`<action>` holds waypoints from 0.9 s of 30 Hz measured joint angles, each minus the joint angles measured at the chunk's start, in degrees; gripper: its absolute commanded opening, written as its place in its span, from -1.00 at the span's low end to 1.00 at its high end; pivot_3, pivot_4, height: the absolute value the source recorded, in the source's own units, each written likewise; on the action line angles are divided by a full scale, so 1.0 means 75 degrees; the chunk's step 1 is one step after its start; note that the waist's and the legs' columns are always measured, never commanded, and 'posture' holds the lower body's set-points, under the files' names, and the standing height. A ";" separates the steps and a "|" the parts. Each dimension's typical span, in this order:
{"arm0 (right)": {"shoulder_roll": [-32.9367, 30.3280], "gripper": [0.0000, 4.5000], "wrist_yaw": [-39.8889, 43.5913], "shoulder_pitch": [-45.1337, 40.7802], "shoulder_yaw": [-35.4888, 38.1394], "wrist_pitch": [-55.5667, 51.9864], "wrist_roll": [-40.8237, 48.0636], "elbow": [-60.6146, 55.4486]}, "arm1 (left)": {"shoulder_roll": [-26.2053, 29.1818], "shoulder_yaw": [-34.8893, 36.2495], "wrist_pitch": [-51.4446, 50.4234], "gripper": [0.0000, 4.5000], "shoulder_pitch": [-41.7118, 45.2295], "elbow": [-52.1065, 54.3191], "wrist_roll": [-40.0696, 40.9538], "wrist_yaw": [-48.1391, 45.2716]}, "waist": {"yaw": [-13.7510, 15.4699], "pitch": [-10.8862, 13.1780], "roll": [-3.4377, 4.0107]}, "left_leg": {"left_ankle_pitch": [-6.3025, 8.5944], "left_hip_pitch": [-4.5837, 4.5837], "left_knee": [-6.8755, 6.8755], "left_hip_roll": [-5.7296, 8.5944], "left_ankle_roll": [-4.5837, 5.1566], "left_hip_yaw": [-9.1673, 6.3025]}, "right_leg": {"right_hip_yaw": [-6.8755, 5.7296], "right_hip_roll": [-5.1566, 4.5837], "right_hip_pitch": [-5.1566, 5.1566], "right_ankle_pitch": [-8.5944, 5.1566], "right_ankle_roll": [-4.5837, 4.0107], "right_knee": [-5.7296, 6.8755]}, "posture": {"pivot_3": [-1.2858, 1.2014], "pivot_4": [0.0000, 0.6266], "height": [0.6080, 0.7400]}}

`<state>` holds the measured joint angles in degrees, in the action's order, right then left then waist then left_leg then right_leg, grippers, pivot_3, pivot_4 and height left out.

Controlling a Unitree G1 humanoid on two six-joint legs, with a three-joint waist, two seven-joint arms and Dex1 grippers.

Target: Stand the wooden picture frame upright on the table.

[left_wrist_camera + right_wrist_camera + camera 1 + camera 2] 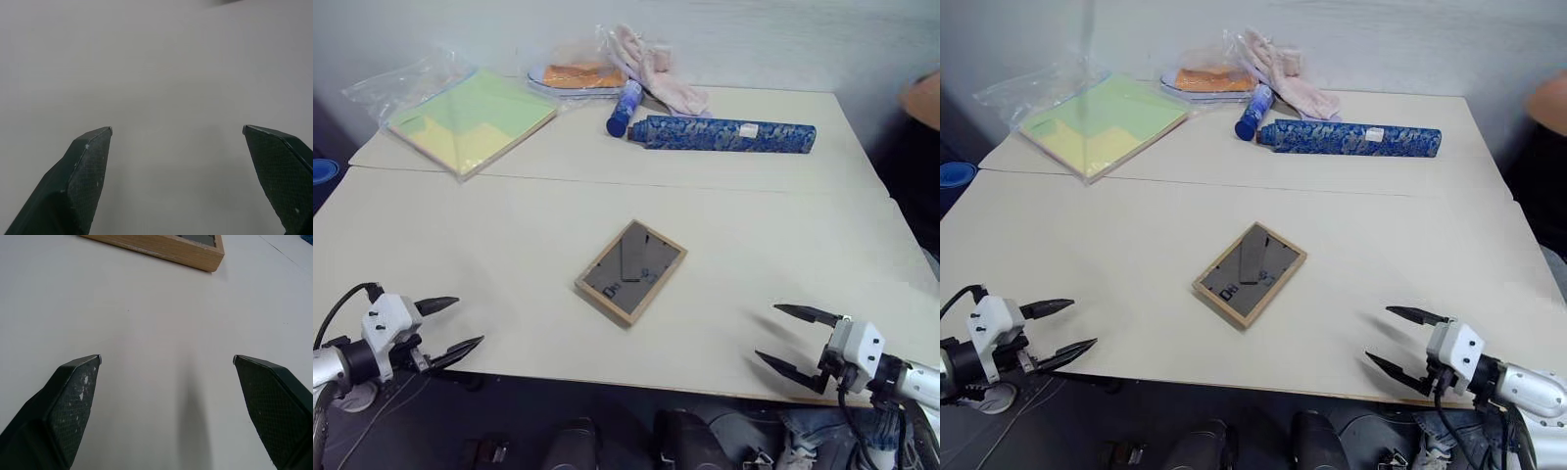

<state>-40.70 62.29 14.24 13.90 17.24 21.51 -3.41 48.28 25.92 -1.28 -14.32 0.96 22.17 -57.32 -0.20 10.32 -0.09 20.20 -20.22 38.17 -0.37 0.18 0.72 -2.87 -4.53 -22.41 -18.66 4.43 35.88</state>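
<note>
The wooden picture frame (630,270) lies flat in the middle of the table (509,225), dark grey back panel up, with its easel stand folded against the back. My left gripper (458,324) hovers at the table's near left edge, open and empty, well to the left of the frame. My right gripper (782,335) is over the near right edge, also open and empty, pointing toward the frame. In the right wrist view the frame's tan border (166,246) lies ahead of the two fingers (68,401).
Along the far side lie a green-yellow paper pack in plastic (470,116), a blue bottle (624,108), a long blue patterned roll (729,133), pink gloves (656,69) and a bag with something orange (582,74). A seam (607,182) crosses the tabletop.
</note>
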 measured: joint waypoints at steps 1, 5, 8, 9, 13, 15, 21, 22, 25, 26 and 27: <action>0.0040 0.98 -0.0018 0.0007 -0.0035 -0.0022 -0.0002 -0.0043 | 0.0000 -0.0007 -0.0020 1.00 0.0008 0.0066 0.0001 0.0002 | -0.0004 0.0000 0.0000 | 0.0000 0.0000 0.0000 0.0000 0.0000 0.0000 | 0.0000 0.0000 0.0000 0.0000 0.0000 0.0000 | 0.03 -0.52 1.00; 0.0108 0.91 -0.0206 -0.0030 -0.0373 -0.0509 0.0003 -0.0473 | -0.0009 -0.0184 -0.0705 1.00 0.0405 0.0447 0.0235 0.0084 | 0.0003 0.0000 0.0000 | -0.0002 0.0001 0.0003 0.0000 -0.0002 -0.0001 | 0.0001 0.0000 0.0000 0.0000 0.0000 0.0007 | 0.03 -0.52 1.00; 0.0207 0.57 -0.0546 -0.0468 -0.0879 -0.1203 -0.0019 -0.1067 | -0.0096 -0.0879 -0.1380 0.75 0.1615 0.0687 0.0262 0.0400 | 0.0055 -0.0002 0.0000 | -0.0006 0.0000 0.0014 0.0006 -0.0003 -0.0007 | -0.0002 -0.0003 0.0003 0.0002 0.0003 0.0014 | 0.03 -0.52 1.00; 0.0298 0.43 -0.0722 -0.0683 -0.1052 -0.1453 -0.0100 -0.1210 | -0.0197 -0.1175 -0.1482 0.63 0.2153 0.0646 0.0132 0.0557 | 0.0062 -0.0003 -0.0002 | -0.0007 -0.0001 0.0015 0.0008 -0.0005 -0.0007 | -0.0004 -0.0002 0.0003 0.0002 0.0004 0.0014 | 0.03 -0.52 1.00; 0.0673 -0.19 -0.1363 -0.1531 -0.1871 -0.2102 -0.0752 -0.1334 | -0.0837 -0.2458 -0.1559 0.09 0.4124 -0.0248 -0.0791 0.1145 | 0.0048 -0.0009 -0.0009 | -0.0014 -0.0014 0.0017 0.0021 -0.0008 -0.0001 | -0.0011 0.0010 -0.0012 0.0005 0.0010 0.0042 | 0.03 -0.52 1.00; 0.0849 -0.50 -0.1551 -0.1832 -0.2244 -0.2239 -0.1067 -0.1302 | -0.1233 -0.2992 -0.1431 -0.21 0.4650 -0.0807 -0.1197 0.1322 | -0.0002 -0.0009 -0.0010 | -0.0013 -0.0022 0.0015 0.0023 -0.0006 0.0025 | -0.0009 0.0012 -0.0030 0.0007 0.0012 0.0046 | 0.03 -0.52 1.00; 0.1325 -0.99 -0.1944 -0.2777 -0.3020 -0.2872 -0.1675 -0.0960 | -0.2152 -0.3893 -0.0806 -0.67 0.5482 -0.2280 -0.1933 0.1520 | 0.0016 -0.0008 -0.0016 | -0.0011 -0.0040 0.0081 0.0017 0.0001 0.0034 | -0.0019 0.0010 -0.0041 0.0009 0.0017 0.0078 | 0.03 -0.52 1.00; 0.1383 -0.99 -0.1986 -0.2851 -0.3066 -0.2956 -0.1689 -0.0926 | -0.2224 -0.3920 -0.0759 -0.67 0.5501 -0.2325 -0.1943 0.1492 | 0.0020 -0.0007 -0.0016 | -0.0010 -0.0041 0.0089 0.0018 0.0002 0.0033 | -0.0019 0.0010 -0.0041 0.0009 0.0017 0.0082 | 0.03 -0.52 1.00; 0.1577 -0.99 -0.2160 -0.3103 -0.3159 -0.3022 -0.1835 -0.0623 | -0.2326 -0.4138 -0.0560 -0.67 0.5477 -0.2239 -0.1969 0.1179 | 0.0020 -0.0008 -0.0017 | -0.0007 -0.0043 0.0102 0.0018 0.0005 0.0030 | -0.0017 0.0006 -0.0036 0.0009 0.0017 0.0086 | 0.03 -0.52 1.00; 0.1619 -0.99 -0.2182 -0.3187 -0.3203 -0.3003 -0.1850 -0.0525 | -0.2397 -0.4185 -0.0576 -0.67 0.5408 -0.2105 -0.1943 0.1080 | 0.0019 -0.0008 -0.0016 | -0.0006 -0.0043 0.0103 0.0018 0.0006 0.0029 | -0.0017 0.0005 -0.0036 0.0009 0.0017 0.0087 | 0.03 -0.52 1.00; 0.1632 -0.99 -0.2184 -0.3263 -0.3238 -0.2981 -0.1855 -0.0447 | -0.2414 -0.4230 -0.0608 -0.67 0.5326 -0.1960 -0.1918 0.0984 | 0.0016 -0.0008 -0.0017 | -0.0005 -0.0044 0.0104 0.0018 0.0007 0.0029 | -0.0017 0.0005 -0.0036 0.0009 0.0017 0.0086 | 0.03 -0.52 1.00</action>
<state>-28.46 45.91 -10.24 -10.39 -5.11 7.60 -6.76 30.17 -5.80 -5.85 25.63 -13.74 7.78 -49.94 -0.08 10.26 -0.22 20.17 -20.55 38.95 -0.24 0.23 0.93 -3.00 -4.49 -22.68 -18.59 4.56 36.53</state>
